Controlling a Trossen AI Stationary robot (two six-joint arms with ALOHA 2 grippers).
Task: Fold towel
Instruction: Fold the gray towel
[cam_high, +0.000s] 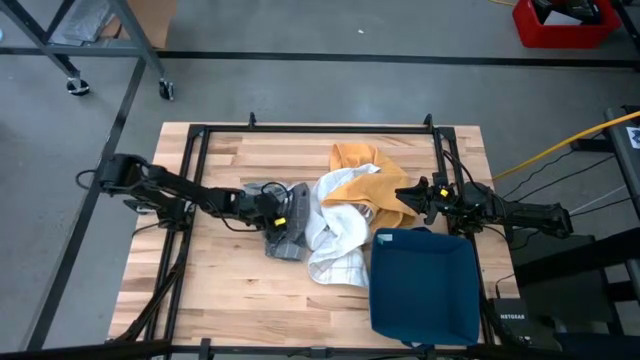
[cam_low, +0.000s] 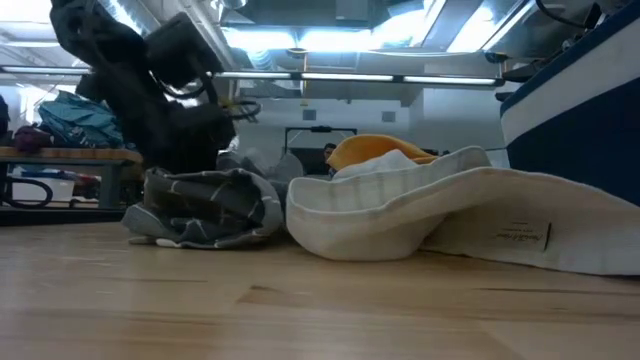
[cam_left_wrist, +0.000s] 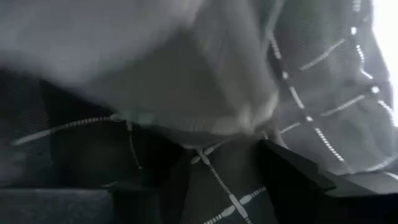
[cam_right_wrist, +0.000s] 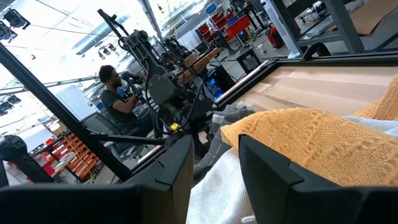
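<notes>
Grey checked towel (cam_high: 285, 236) sits crumpled near the middle of the counter (cam_high: 220, 290), a touch toward the left edge, and it's bunched right up against a white towel (cam_high: 335, 240). Left claw (cam_high: 281, 215) is buried in the grey heap, cloth all around its fingers (cam_left_wrist: 292, 174); it's still part open, not yet pinching the fabric. The white towel sprawls through the centre, its near end pointing to the front edge. Behind it, toward the back edge, an orange towel (cam_high: 365, 180) overlaps the white one. Right claw (cam_high: 412, 197) hovers by the orange towel's right side, jaws parted, nothing between them. A blue bin (cam_high: 425, 285) fills the front right corner. Beyond the counter, a person (cam_right_wrist: 118, 96) sits in the room.
</notes>
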